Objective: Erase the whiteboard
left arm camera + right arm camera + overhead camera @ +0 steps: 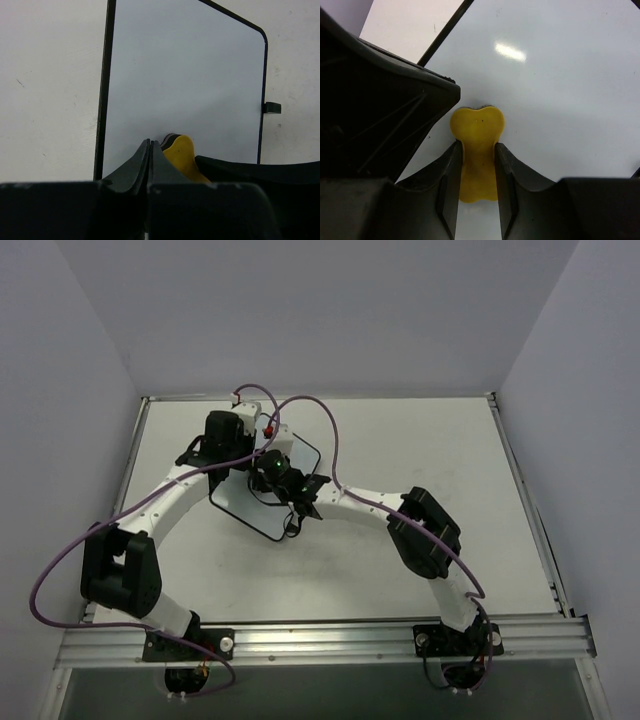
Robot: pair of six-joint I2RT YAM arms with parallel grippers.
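Observation:
The whiteboard (pixel 250 508) lies flat on the table, turned at an angle, with a thin black frame. Its surface looks blank in both wrist views (pixel 185 75) (pixel 560 85). My right gripper (pixel 477 145) is shut on the yellow-black eraser (pixel 477 125) and holds it above the board. My left gripper (pixel 150 144) is shut and empty, its tips over the board, just left of the eraser (pixel 181 152). In the top view both grippers meet over the board's upper half, left (pixel 248 453) and right (pixel 270 473).
A small black foot (pixel 271 107) sticks out from the board's right edge. The left gripper's black body (pixel 380 110) stands close on the left of the eraser. The white table (pixel 420 440) is walled by a metal rail (pixel 320 640) in front.

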